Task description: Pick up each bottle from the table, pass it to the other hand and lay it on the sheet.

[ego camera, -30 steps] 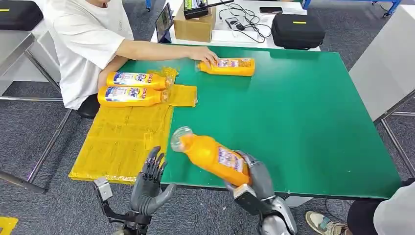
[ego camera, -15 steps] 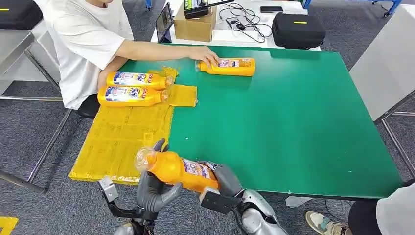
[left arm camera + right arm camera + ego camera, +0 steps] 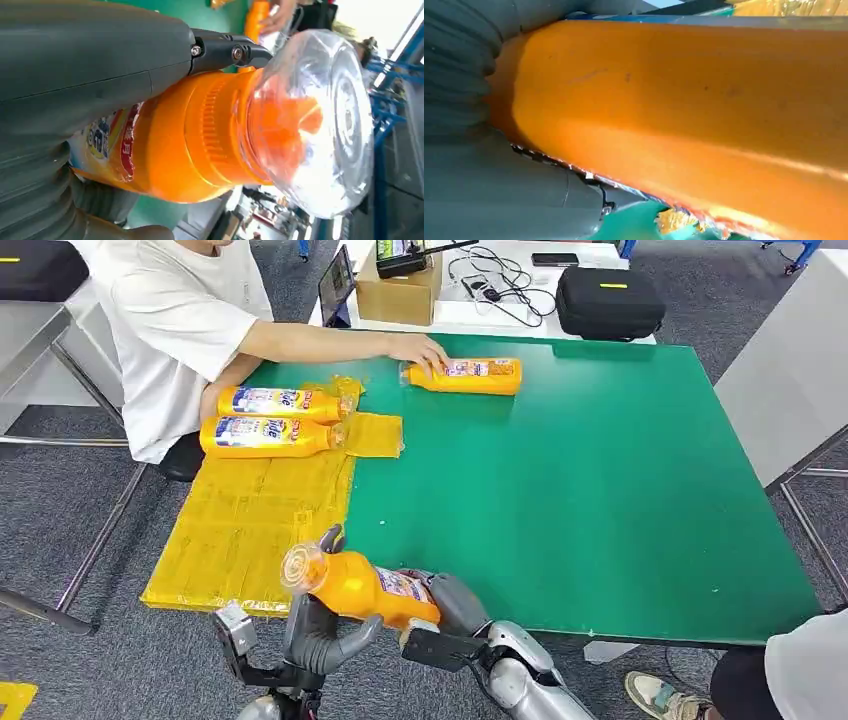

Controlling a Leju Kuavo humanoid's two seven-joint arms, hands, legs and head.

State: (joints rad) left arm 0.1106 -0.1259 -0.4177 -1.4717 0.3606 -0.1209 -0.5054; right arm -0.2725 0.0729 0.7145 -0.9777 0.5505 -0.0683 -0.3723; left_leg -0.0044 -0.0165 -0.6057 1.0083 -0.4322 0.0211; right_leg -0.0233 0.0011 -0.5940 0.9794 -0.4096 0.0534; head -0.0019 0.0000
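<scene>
Since a second ago the right hand (image 3: pixel 455 605) has carried the held bottle (image 3: pixel 365 588) leftward off the desk (image 3: pixel 600 490) edge into the left hand (image 3: pixel 320 625). Right fingers grasp its base end; whether the left fingers (image 3: pixel 100 50), lying along the neck, have clenched, I cannot tell. Its long axis runs across the robot, cap toward the yellow sheet (image 3: pixel 250 520), nearest the left hand.
</scene>
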